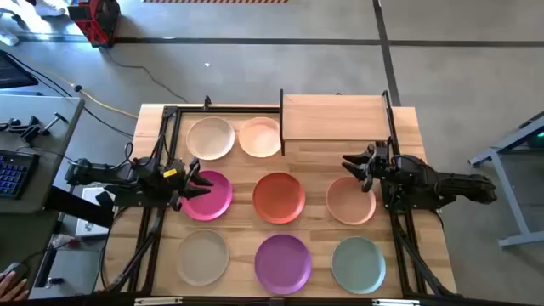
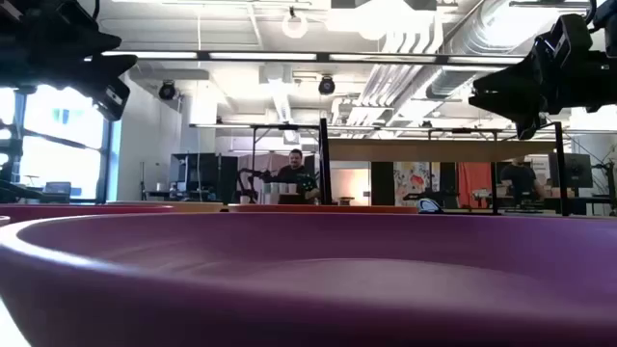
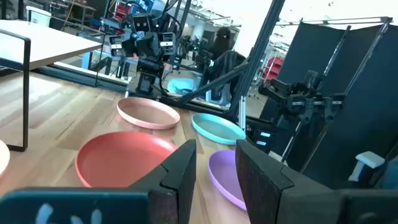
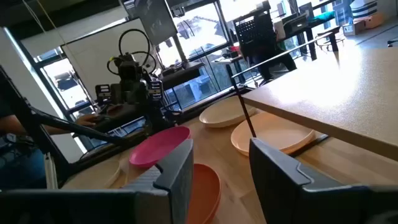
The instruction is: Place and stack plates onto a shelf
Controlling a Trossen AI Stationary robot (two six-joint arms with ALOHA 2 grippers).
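Note:
Eight plates lie flat on the slatted tabletop: cream [image 1: 210, 138] and peach [image 1: 261, 137] at the far side, magenta [image 1: 212, 197], orange [image 1: 279, 197] and salmon [image 1: 350, 204] in the middle row, beige [image 1: 202, 256], purple [image 1: 283, 262] and grey-green [image 1: 358, 263] at the near side. The shelf [image 1: 336, 117], a light-wood board on black posts, stands at the far right and bears no plate. My left gripper [image 1: 195, 180] hovers open over the magenta plate's left rim. My right gripper [image 1: 355, 166] hovers open above the salmon plate's far rim, just in front of the shelf.
Black frame rails [image 1: 157, 153] run along the table's left and right sides under the arms. The shelf's thin black post [image 1: 281, 127] stands next to the peach plate. A keyboard and gear sit on a side desk [image 1: 17, 161] to the left; people show in the room beyond.

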